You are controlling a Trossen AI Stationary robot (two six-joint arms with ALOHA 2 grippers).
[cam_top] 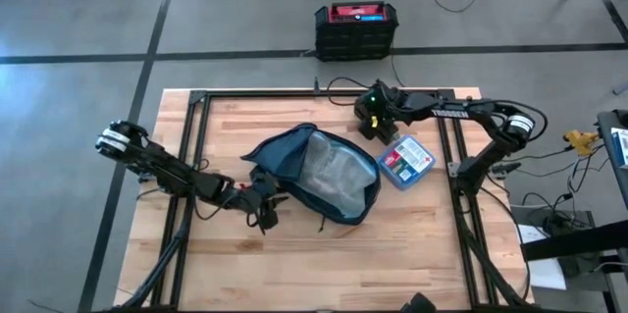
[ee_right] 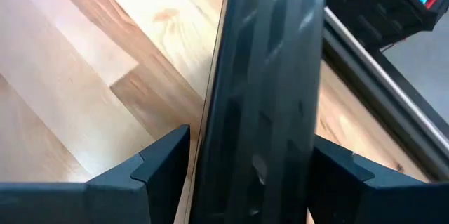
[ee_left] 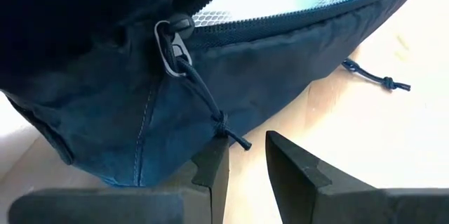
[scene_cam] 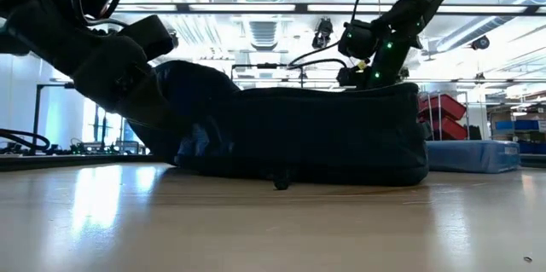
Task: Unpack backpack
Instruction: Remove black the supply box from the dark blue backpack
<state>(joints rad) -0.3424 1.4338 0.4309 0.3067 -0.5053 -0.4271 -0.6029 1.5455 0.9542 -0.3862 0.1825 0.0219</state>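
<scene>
Here the backpack (cam_top: 324, 181) lies flat near the middle of the desk (cam_top: 432, 244), its zipper open and the pale lining showing upward. I use the backpack as my marker for everything else.

My left tool (ee_left: 245, 171) sits low on the desk at the backpack's left edge, just beside the navy fabric. Its fingers (ee_left: 298, 171) stand a narrow gap apart and hold nothing. The zipper pull (ee_left: 172, 48) hangs on the bag's seam just ahead of them, and its dark cord (ee_left: 210, 104) trails down until its knotted end lies near the gap between my fingers; I cannot tell whether it touches them. A second knotted cord (ee_left: 372, 76) lies on the wood beside the backpack's lower side.

My right tool (ee_right: 249, 161) is off the backpack's far right corner, near the back edge of the desk. Its fingers are clamped on a flat black slab (ee_right: 263, 97) held upright between them.

A small blue box (cam_top: 405, 159) with a red label lies on the desk just beside the backpack's right side, close to my right tool. Beyond the desk, on the floor behind the backpack, stands a black crate (cam_top: 355, 30) with a red top.
</scene>
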